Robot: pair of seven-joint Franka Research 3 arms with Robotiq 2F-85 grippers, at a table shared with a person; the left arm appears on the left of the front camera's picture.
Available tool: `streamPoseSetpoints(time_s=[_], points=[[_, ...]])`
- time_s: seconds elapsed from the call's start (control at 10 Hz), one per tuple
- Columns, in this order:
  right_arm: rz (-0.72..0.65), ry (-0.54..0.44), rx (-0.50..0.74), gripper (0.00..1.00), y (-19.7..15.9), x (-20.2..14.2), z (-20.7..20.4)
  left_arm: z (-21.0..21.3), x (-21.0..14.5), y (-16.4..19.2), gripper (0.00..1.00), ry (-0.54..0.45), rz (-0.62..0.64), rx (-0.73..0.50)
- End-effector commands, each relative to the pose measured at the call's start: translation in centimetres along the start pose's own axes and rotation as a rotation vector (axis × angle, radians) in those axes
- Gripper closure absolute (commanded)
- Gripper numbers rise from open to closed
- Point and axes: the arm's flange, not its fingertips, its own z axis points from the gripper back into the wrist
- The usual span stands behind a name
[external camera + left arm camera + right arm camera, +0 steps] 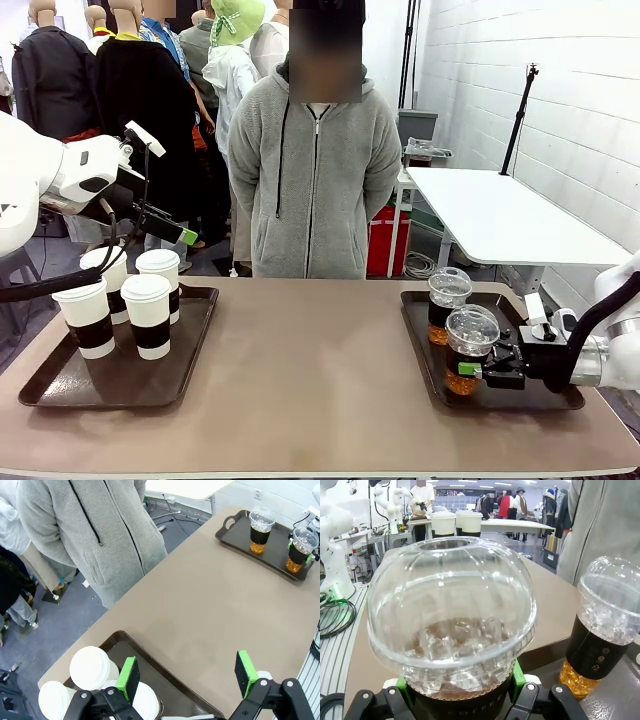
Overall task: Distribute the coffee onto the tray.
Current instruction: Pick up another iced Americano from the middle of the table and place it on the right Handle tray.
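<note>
A clear dome-lidded iced cup [451, 630] sits right against the right wrist camera, the right gripper [478, 372] pinching its dark sleeve between green pads, ribbed plastic lid and ice above amber liquid. The cup stands upright, its long axis vertical, at the near end of the right tray [500, 398]; a second iced cup [448, 303] stands just beyond it on the same tray, apart from the fingers.

Across the tan table [310, 370], well apart, the left tray [60, 385] carries four white paper cups [150, 315] with flat white lids and dark sleeves, grouped close together. The left gripper [187, 677] hangs above that tray with fingers spread wide and nothing between them; from its wrist camera the paper cups [92, 670] lie below and to one side of the pads.

Both trays are dark, matte, shallow rectangles with raised rims and handle cut-outs. A person in a grey zip hoodie [315, 180] stands at the far edge, arms behind the back.

The right arm is plainly the nearer one for the iced cups, and with one already gripped, the likely next move is letting go of it where it stands on the tray; the smooth, top-heavy cup could tip or slosh if tilted.
</note>
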Motion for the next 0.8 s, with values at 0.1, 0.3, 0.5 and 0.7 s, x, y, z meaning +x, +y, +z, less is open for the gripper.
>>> streamPoseSetpoints(time_s=[0.1,0.3,0.5,0.7], points=[[-0.007,-0.062,-0.022,0.17,-1.10,-0.40,-0.02,0.00,-0.06,0.11,0.00,0.002,0.004,0.002],[-0.027,-0.067,-0.023,0.17,-1.43,-0.65,-0.26,0.00,-0.06,0.11,0.00,0.002,0.004,0.002],[-0.044,-0.065,-0.026,0.17,-1.69,-0.71,-0.39,0.00,-0.06,0.11,0.00,0.002,0.004,0.002],[-0.062,-0.059,-0.027,0.17,-1.91,-0.78,-0.51,0.00,-0.06,0.11,0.00,0.002,0.004,0.002]])
